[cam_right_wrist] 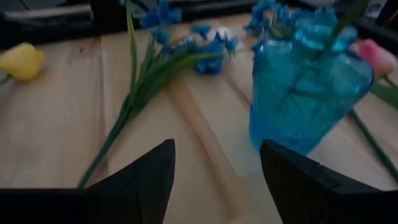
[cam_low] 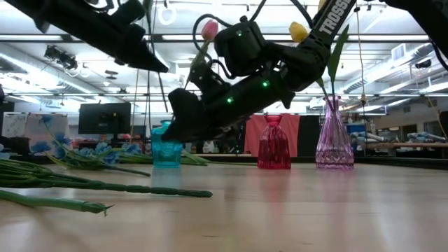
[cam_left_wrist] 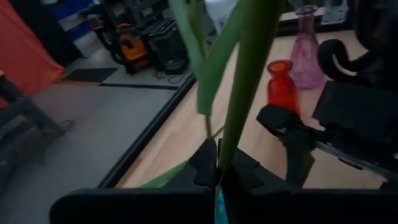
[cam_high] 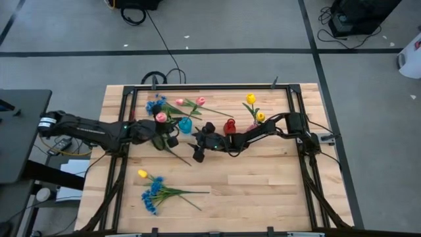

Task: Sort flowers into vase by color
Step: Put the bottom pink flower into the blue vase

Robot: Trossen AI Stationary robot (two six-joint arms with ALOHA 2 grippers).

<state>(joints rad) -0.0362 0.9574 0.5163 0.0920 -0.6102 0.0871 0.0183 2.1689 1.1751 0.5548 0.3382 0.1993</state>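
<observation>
The left gripper [cam_high: 166, 136] sits just short of the blue vase [cam_high: 185, 125], its fingers pressed together on a green stem [cam_left_wrist: 239, 93]; the pink tulip [cam_high: 161, 117] on that stem shows beside the gripper from above, but the wrist view cuts the bloom off and blurs the leaves. Beyond it lie another pink tulip [cam_high: 191, 102] and a blue spray [cam_high: 154, 105], partly hidden by the arm. The right gripper [cam_high: 197, 153] hangs close in front of the blue vase with its fingers [cam_right_wrist: 140, 180] spread and nothing between them. Behind its arm stand the red vase [cam_high: 229, 126] and a purple vase [cam_low: 334, 136] holding yellow tulips [cam_high: 250, 99]. A blue spray [cam_high: 152, 195] and one yellow tulip [cam_high: 142, 174] lie well off toward the table's near edge.
</observation>
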